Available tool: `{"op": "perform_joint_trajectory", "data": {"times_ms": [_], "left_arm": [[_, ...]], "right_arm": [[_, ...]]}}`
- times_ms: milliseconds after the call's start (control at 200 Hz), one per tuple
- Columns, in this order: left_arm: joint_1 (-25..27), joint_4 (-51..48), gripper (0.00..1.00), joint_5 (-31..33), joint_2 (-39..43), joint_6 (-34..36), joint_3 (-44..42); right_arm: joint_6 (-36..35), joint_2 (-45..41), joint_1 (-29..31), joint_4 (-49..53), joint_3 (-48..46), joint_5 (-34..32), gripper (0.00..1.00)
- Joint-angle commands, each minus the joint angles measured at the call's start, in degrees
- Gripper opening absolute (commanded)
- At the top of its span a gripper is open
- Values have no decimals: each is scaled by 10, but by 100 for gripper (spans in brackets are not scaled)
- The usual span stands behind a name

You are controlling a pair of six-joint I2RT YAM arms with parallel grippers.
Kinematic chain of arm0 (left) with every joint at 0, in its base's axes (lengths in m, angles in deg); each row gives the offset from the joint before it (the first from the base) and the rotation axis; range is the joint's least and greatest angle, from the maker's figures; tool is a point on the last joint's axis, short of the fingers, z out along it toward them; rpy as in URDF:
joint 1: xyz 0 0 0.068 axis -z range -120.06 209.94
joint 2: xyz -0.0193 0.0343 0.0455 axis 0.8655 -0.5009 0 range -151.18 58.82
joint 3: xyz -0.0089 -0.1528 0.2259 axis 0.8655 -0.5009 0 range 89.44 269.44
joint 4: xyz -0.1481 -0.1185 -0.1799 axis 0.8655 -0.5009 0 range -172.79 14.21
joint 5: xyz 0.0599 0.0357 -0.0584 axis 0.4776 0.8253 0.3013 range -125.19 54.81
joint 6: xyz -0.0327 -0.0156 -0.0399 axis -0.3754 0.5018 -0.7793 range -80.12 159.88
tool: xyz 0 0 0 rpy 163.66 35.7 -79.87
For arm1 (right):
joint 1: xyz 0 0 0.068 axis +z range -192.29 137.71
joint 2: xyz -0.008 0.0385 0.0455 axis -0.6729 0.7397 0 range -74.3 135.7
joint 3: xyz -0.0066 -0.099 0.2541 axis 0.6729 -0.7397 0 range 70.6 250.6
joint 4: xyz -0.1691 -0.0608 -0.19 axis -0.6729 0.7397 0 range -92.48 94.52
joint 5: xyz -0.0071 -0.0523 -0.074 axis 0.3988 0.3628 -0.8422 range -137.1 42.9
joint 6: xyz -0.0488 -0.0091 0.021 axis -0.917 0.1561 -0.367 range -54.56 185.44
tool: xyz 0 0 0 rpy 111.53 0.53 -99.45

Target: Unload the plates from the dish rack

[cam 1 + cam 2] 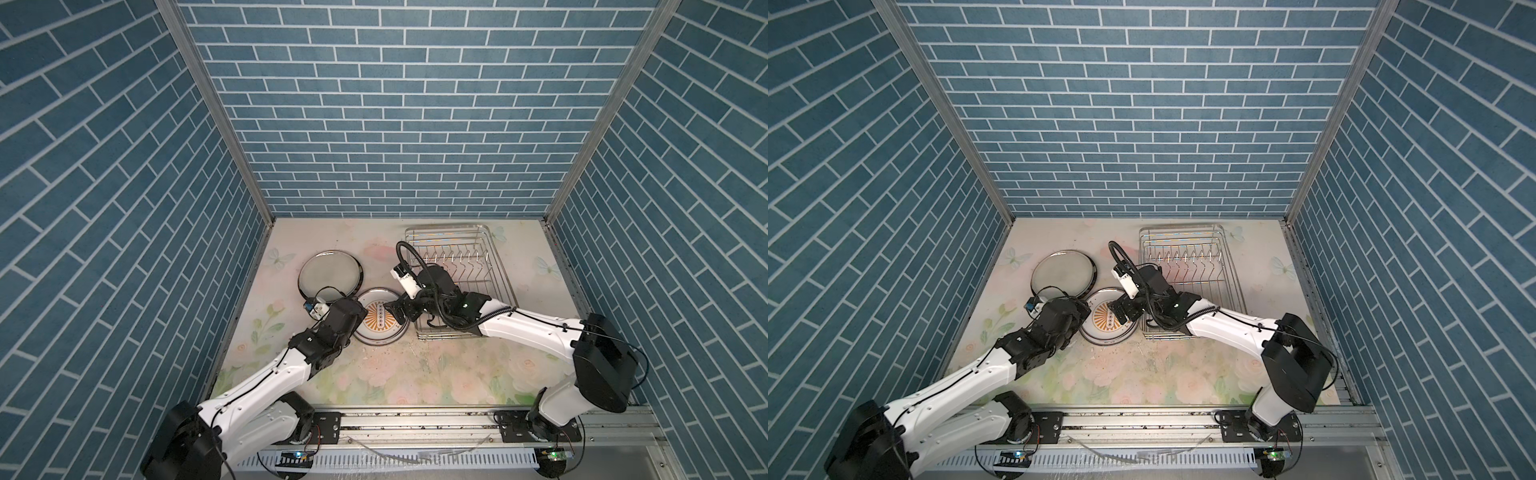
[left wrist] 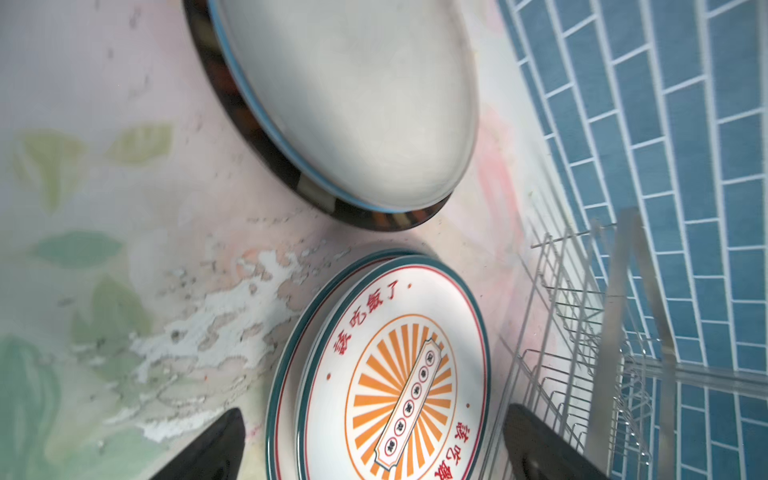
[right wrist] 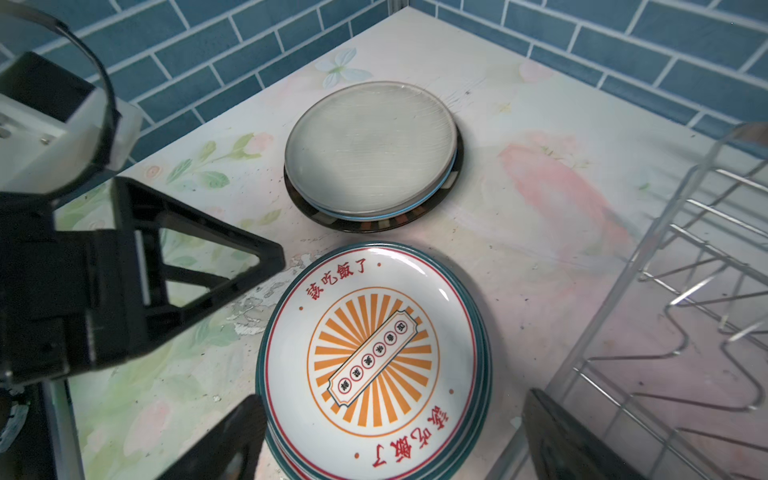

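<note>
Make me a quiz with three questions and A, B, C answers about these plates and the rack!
1. The dish rack is: A) empty of plates B) full of plates C) upside down.
2. The sunburst plate lies: A) inside the rack B) on top of a stack on the table C) standing on its edge.
3. Its rays are: A) orange B) purple C) black.

Answers: 1 A, nothing stands between its prongs. 2 B, it lies flat on matching plates beside the rack. 3 A, orange stripes fan out from its centre.

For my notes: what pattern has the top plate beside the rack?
Plate: orange sunburst, red characters, teal rim; best in right wrist view.
</note>
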Motion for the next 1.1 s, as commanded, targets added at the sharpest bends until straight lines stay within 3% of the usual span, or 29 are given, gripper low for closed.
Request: {"op": "perform_joint_trajectory", "data": {"times_ms": [0, 100, 170, 230, 300, 445, 540, 660, 755, 850, 970, 1096], "left_arm": [[-4, 49, 100, 96, 54, 106, -20], [-7, 137, 100, 111, 111, 288, -26], [-9, 137, 100, 116, 138, 383, -6], [-10, 125, 100, 122, 149, 465, 19], [-11, 100, 100, 157, 142, 515, 54], [-22, 38, 99, 275, 115, 566, 116], [-50, 29, 97, 274, 99, 600, 119], [-72, 102, 100, 274, 79, 669, 73], [-113, 111, 100, 276, 76, 677, 51], [-164, 91, 100, 268, 78, 673, 38], [-197, 150, 100, 291, 93, 713, -29], [-240, 188, 100, 245, 104, 735, -59]], "right_arm": [[26, -47, -8, -3, 4, -89, 98], [39, -70, -29, 55, 34, -139, 99], [52, -91, -56, 99, 52, -155, 98], [65, -109, -100, 138, 63, -179, 98], [79, -134, -175, 167, 63, -175, 98], [86, -178, -319, 200, 40, -187, 97], [46, -197, -370, 134, -21, -206, 93], [65, -195, -454, 126, -65, -206, 93], [87, -193, -519, 94, -113, -208, 92], [93, -173, -536, 58, -134, -239, 91], [69, -139, -550, 31, -158, -287, 91], [42, -134, -556, -24, -210, -289, 92]]}}
